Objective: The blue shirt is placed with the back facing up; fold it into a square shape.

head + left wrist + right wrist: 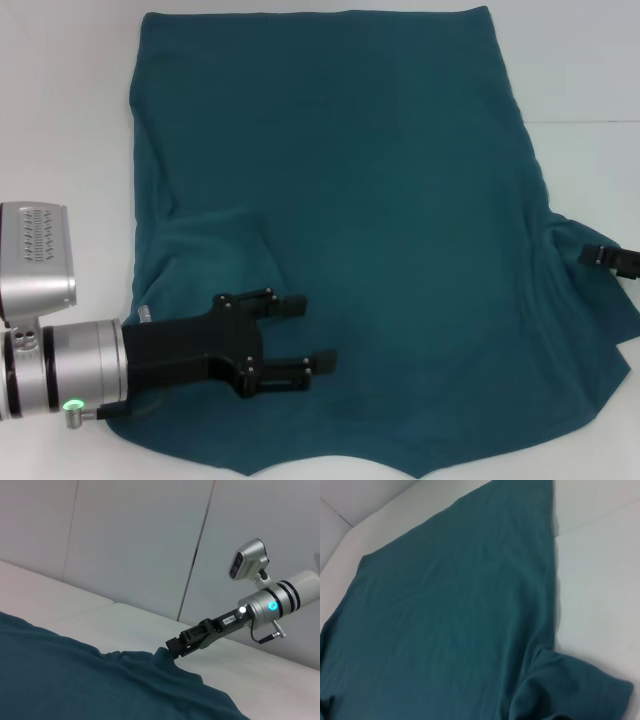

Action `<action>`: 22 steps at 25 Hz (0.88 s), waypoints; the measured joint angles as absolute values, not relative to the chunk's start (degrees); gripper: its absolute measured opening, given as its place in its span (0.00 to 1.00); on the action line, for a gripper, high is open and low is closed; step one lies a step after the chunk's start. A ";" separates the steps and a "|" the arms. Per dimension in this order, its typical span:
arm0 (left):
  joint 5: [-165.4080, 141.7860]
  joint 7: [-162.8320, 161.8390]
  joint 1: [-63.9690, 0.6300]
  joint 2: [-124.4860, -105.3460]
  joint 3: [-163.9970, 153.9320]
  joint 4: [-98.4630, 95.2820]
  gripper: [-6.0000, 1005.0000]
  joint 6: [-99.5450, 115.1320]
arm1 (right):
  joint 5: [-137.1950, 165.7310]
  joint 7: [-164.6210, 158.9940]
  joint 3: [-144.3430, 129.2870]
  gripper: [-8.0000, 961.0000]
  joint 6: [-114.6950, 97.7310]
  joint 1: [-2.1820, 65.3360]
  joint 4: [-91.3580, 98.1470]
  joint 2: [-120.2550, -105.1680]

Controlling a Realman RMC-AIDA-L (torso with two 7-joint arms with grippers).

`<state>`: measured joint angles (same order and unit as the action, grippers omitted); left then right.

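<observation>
The blue shirt [380, 220] lies spread on the white table with its plain side up. Its left sleeve is folded inward over the body. My left gripper [320, 332] hovers over the shirt's near left part, open, with nothing between its fingers. My right gripper [606, 258] is at the shirt's right edge by the sleeve. In the left wrist view the right gripper [173, 647] is open at a raised peak of the shirt [75, 675]. The right wrist view shows the shirt [455, 610] from above, with the sleeve bunched close to the camera.
The white table [70, 120] shows around the shirt at left, right and far side. A seam in the tabletop [580, 122] runs off to the right. Grey wall panels [130, 540] stand behind the table.
</observation>
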<state>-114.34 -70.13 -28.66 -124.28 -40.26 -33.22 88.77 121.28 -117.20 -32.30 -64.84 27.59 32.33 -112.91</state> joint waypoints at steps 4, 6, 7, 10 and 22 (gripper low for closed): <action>-114.34 -70.13 -28.65 -124.28 -40.16 -33.22 0.82 88.75 | 121.28 -116.99 -33.43 0.91 -63.60 28.02 31.30 -113.01; -114.34 -70.14 -28.65 -124.28 -40.12 -33.22 0.82 88.71 | 121.28 -116.82 -33.82 0.91 -63.40 28.25 30.96 -113.11; -114.34 -70.13 -28.65 -124.28 -40.11 -33.22 0.82 88.69 | 121.28 -116.75 -33.94 0.91 -63.40 28.32 30.92 -113.15; -114.34 -70.13 -28.65 -124.28 -40.09 -33.22 0.82 88.68 | 121.28 -116.71 -33.99 0.91 -63.63 28.34 30.87 -113.21; -114.07 -70.15 -28.73 -124.28 -40.07 -33.22 0.82 88.15 | 121.21 -117.29 -33.62 0.84 -64.21 27.93 30.91 -112.74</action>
